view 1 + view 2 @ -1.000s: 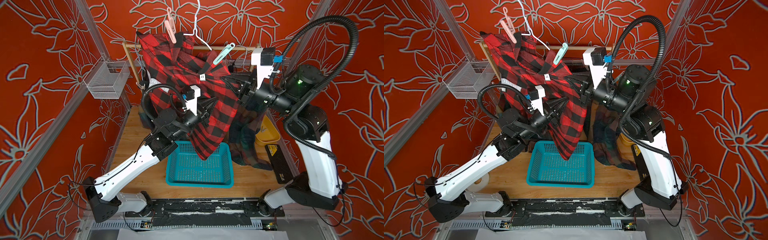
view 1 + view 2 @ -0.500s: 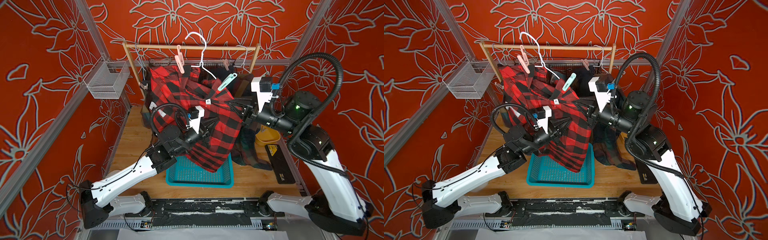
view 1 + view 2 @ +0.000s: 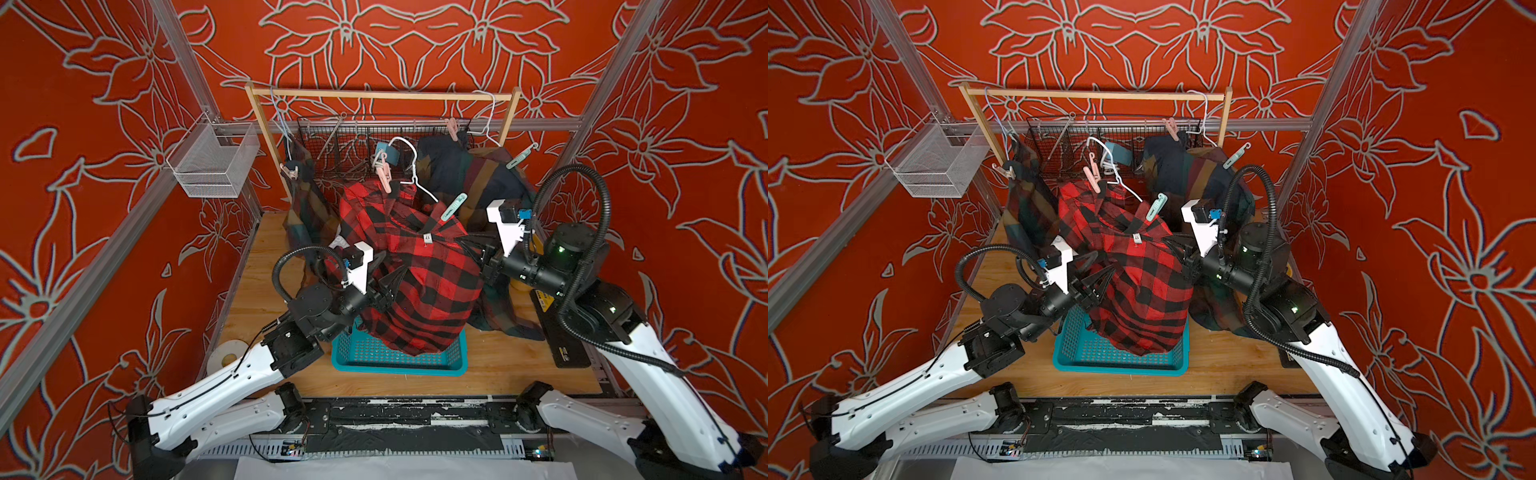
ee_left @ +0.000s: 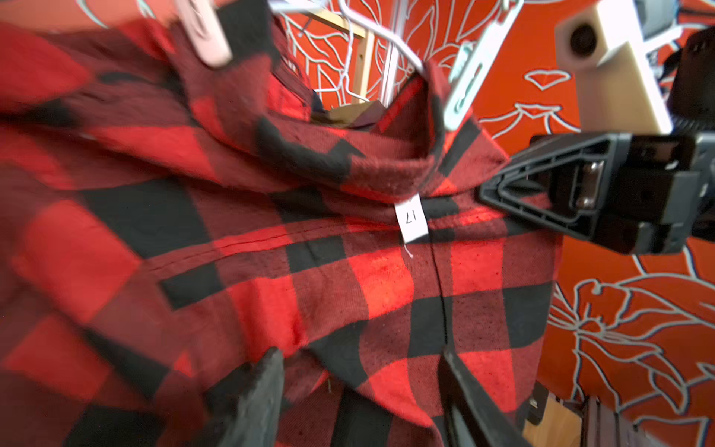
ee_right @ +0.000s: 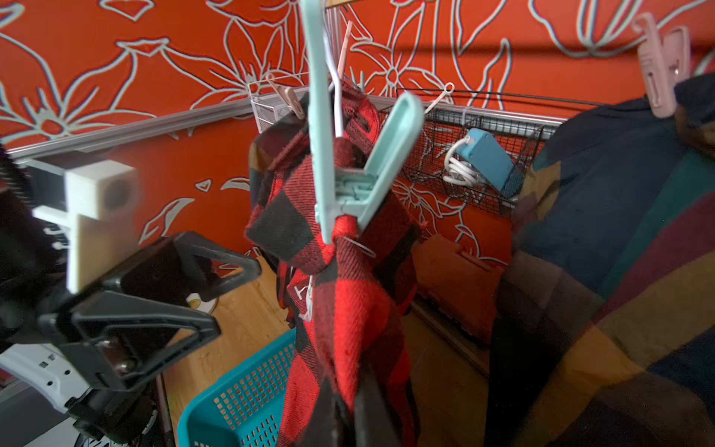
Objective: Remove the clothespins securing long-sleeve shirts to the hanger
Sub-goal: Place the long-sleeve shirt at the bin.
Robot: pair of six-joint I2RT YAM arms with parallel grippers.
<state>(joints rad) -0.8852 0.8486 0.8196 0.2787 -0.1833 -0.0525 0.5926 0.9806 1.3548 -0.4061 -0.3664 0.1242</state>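
Two plastic clothespins [image 3: 384,178] clip the woven red-and-black shirt [image 3: 419,291]; its white tag [image 4: 412,218] reads "17". Left gripper [image 4: 360,354] gapes wide; right gripper [image 4: 485,191] pinches the shirt's 3 o'clock edge.

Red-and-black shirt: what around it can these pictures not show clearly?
Pink clothespin: left wrist view, blurred, cut by the edge.
Teal basket: both top views, inside mostly covered by the red-and-black shirt.
Right gripper: right wrist view, tips dark, cut by the edge.
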